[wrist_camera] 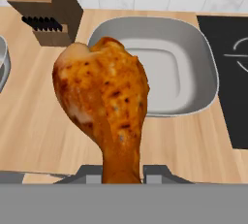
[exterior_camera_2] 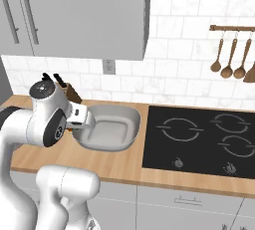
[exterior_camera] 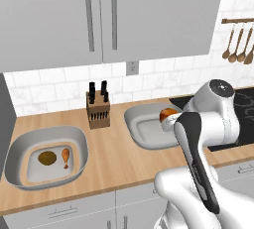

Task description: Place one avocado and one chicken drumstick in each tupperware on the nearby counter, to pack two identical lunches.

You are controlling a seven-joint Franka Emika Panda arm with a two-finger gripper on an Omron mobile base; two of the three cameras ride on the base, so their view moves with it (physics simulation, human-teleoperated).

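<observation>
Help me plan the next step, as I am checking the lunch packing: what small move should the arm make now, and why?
Probably carry the drumstick forward over the right container and lower it in. The gripper is shut on its thin end, short of that container, which looks empty. The left container already holds an avocado and a second drumstick.

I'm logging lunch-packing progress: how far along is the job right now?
Done: the left tupperware holds an avocado and a chicken drumstick. In hand: the gripper is shut on a second drumstick, above the counter near the right tupperware, which looks empty. Left: drop this drumstick in and add an avocado.
</observation>
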